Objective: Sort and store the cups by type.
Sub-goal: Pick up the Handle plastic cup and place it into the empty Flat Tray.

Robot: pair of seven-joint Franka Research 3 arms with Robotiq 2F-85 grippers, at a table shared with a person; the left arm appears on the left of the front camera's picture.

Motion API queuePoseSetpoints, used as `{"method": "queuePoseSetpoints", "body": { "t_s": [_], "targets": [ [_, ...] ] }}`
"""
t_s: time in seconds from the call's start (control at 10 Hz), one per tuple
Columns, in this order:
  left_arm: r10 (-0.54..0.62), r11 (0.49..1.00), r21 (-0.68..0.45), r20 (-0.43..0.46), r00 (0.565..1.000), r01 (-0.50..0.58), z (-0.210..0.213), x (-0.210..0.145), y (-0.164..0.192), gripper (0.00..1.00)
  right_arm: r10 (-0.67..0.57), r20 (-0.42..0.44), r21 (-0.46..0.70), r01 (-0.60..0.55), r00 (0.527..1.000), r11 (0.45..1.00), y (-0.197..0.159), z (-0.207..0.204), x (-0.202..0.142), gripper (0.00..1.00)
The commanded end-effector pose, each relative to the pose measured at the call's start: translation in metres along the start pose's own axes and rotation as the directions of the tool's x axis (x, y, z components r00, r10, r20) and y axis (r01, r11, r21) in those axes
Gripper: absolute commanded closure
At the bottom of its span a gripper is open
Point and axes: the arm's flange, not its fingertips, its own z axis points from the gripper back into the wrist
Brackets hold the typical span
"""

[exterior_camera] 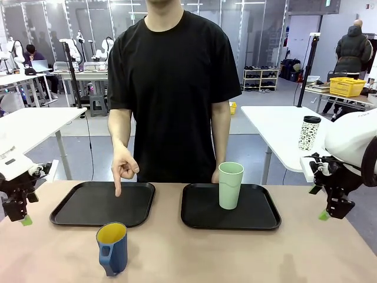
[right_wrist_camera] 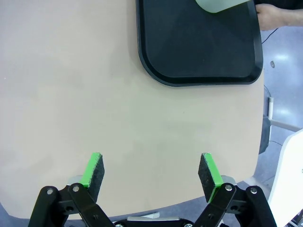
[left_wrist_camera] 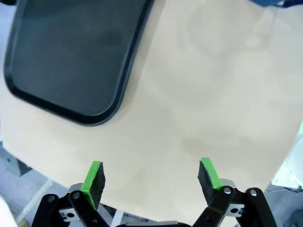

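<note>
Across the table in the front view, the left tray (exterior_camera: pixel 82 206) serves as the landmark: a person's hand (exterior_camera: pixel 123 168) points one finger down onto it, and nothing else lies on it. The blue mug (exterior_camera: pixel 112 247) stands upright on the table (exterior_camera: pixel 235 253) just in front of the near edge of the left tray, not yet stored. Just right of the left tray lies the right tray (exterior_camera: pixel 259 215), with the mint tumbler (exterior_camera: pixel 230 185) upright on it and the person's other hand (exterior_camera: pixel 215 175) just behind it. The left gripper (exterior_camera: pixel 20 217) hangs well left of the left tray and the right gripper (exterior_camera: pixel 331 213) far to its right, beyond the right tray. The left wrist view has the left gripper (left_wrist_camera: pixel 151 177) spread wide and empty over bare table, near a corner of the left tray (left_wrist_camera: pixel 61 52). The right wrist view shows the right gripper (right_wrist_camera: pixel 151 172) likewise released, with the tumbler's base on the right tray (right_wrist_camera: pixel 199 52). By this layout the job looks about half done: the tumbler seems placed, and the mug likely belongs on the left tray.
</note>
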Motion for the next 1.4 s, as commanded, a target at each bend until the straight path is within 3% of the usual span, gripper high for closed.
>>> {"method": "queuePoseSetpoints", "body": {
  "t_s": [0.0,0.4,0.8,1.1,1.3],
  "targets": [
    [-0.083,0.996,-0.023,0.04,0.996,0.084,-0.013,-0.002,-0.023,0.0,-0.007,-0.011,-0.01,0.007,1.0,1.0,0.002,0.0,0.001,0.0],
    [-0.141,0.983,-0.099,0.115,0.983,0.153,-0.048,-0.014,-0.066,0.0,-0.007,-0.011,-0.01,0.007,1.0,1.0,0.002,0.0,0.001,0.0],
    [-0.097,0.966,-0.175,0.43,0.898,0.188,-0.078,-0.017,-0.061,0.0,-0.007,-0.011,-0.01,0.007,1.0,1.0,0.002,0.0,0.001,0.0],
    [-0.021,0.943,-0.239,0.652,0.758,0.232,-0.086,-0.034,-0.049,0.0,-0.007,-0.011,-0.01,0.007,1.0,1.0,0.002,0.0,0.001,0.0],
    [0.041,0.918,-0.262,0.808,0.588,0.296,-0.098,-0.039,-0.043,0.0,-0.007,-0.011,-0.01,0.007,1.0,1.0,0.002,0.0,0.001,0.0]
  ]
}}
